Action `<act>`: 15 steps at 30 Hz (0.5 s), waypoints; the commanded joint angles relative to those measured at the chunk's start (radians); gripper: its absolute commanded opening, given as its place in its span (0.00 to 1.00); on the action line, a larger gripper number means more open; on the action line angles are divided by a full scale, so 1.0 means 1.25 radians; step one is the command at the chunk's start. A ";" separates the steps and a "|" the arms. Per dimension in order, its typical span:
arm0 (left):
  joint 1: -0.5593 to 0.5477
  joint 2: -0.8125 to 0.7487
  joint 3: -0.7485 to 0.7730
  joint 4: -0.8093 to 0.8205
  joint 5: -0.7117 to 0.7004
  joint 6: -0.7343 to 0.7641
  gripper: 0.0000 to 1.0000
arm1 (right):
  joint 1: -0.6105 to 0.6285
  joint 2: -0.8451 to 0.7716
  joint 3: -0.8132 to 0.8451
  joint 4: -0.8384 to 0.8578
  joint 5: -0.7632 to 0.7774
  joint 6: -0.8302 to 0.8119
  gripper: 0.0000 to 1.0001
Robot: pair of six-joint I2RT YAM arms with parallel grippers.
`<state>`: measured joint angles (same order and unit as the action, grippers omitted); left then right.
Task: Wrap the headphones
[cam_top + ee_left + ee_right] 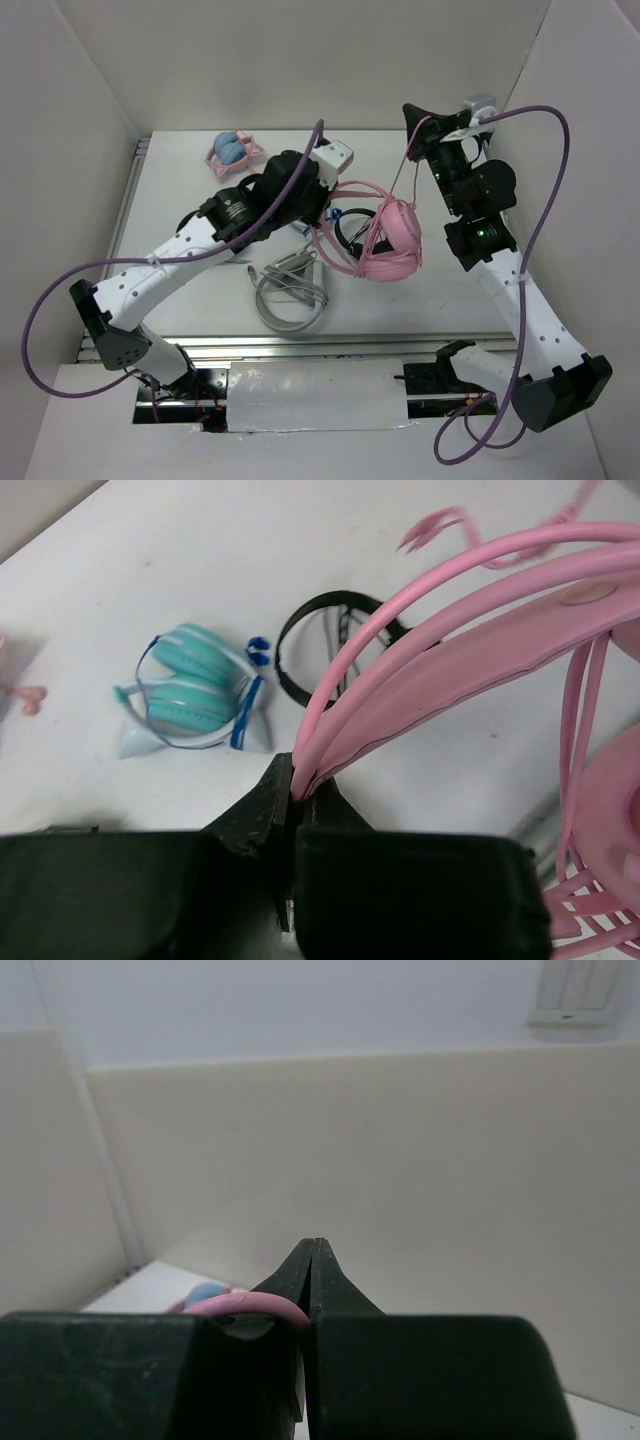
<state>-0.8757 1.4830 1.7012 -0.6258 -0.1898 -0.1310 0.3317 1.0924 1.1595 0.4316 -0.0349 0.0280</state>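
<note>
The large all-pink headphones (392,240) hang in the middle, cups together, with several turns of pink cable round them. My left gripper (325,205) is shut on their pink headband (450,670), which runs up and right from the jaws. My right gripper (415,112) is raised high at the back right, shut on the thin pink cable (250,1307), which curves out of the jaws to the left. The cable (402,175) runs taut from that gripper down to the cups.
A small pink pair with blue cups (233,152) lies at the back left. A teal and white pair (195,692) and a black on-ear pair (330,645) lie under the left arm. A grey coiled cable (290,290) lies at the front centre. White walls enclose the table.
</note>
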 commanded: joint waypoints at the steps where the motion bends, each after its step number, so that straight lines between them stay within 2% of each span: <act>1: -0.016 0.053 0.043 -0.009 -0.165 0.005 0.00 | 0.035 -0.033 0.058 -0.106 -0.040 -0.082 0.05; 7: -0.022 0.138 0.118 -0.059 -0.301 -0.024 0.00 | 0.125 -0.041 0.113 -0.215 0.008 -0.150 0.05; 11: -0.016 0.163 0.107 -0.038 -0.313 -0.017 0.00 | 0.165 0.017 0.161 -0.267 0.071 -0.173 0.05; 15: 0.029 0.212 0.161 -0.076 -0.355 -0.077 0.00 | 0.216 0.032 0.174 -0.305 0.153 -0.186 0.05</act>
<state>-0.8833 1.7020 1.8450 -0.6910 -0.5507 -0.1581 0.5526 1.1408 1.2964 0.0170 0.0708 -0.1753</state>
